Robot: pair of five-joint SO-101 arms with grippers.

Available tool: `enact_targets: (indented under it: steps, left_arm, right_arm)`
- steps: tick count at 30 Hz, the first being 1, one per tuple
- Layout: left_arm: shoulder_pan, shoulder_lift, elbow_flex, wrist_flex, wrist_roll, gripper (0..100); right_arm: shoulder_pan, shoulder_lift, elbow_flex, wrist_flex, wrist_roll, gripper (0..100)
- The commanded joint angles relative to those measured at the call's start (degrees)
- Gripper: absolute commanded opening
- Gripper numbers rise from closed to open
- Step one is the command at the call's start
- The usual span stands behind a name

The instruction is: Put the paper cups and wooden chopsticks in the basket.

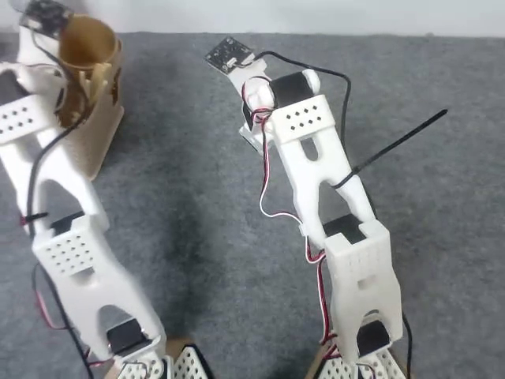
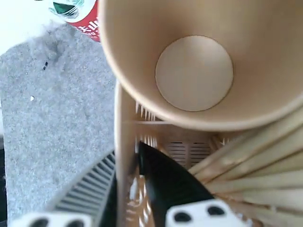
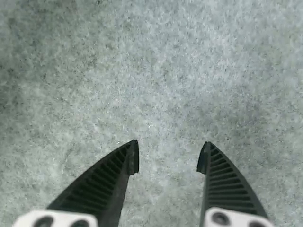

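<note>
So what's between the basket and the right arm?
Nothing, just bare grey mat between the basket and the right arm, in the high view.

One paper cup [image 1: 81, 43] is counted, at the top of the single slatted basket [image 1: 102, 134]. Wooden chopsticks [image 2: 255, 165] are seen fanned inside the basket under the cup; at least four are made out, the full number being hidden. Two white arms are counted: the left arm [image 1: 75, 245] at the basket, the right arm [image 1: 316, 178] well apart from it. One printed package [image 2: 78, 16] is seen beyond the basket.
</note>
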Motion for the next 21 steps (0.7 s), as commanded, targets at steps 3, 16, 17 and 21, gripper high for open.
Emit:
enact_targets:
  steps: [3, 16, 17, 21]
  left_arm:
    - [2.5, -0.1, -5.2, 5.2, 1.3, 1]
    - [2.9, 1.0, -4.4, 8.0, 1.6, 1]
    - [2.3, 1.7, -4.4, 7.0, 1.6, 1]
    - [-2.9, 5.3, -4.4, 0.4, 1.5, 1]
  right_arm:
    - [0.3, -0.7, -0.4, -0.2, 0.0, 21.6]
    - [-0.4, -0.7, -0.4, -7.0, 0.1, 21.6]
    - [-0.6, -0.7, -0.4, -8.2, 0.7, 21.6]
    - [-2.2, -0.6, -0.4, -8.3, 6.1, 21.6]
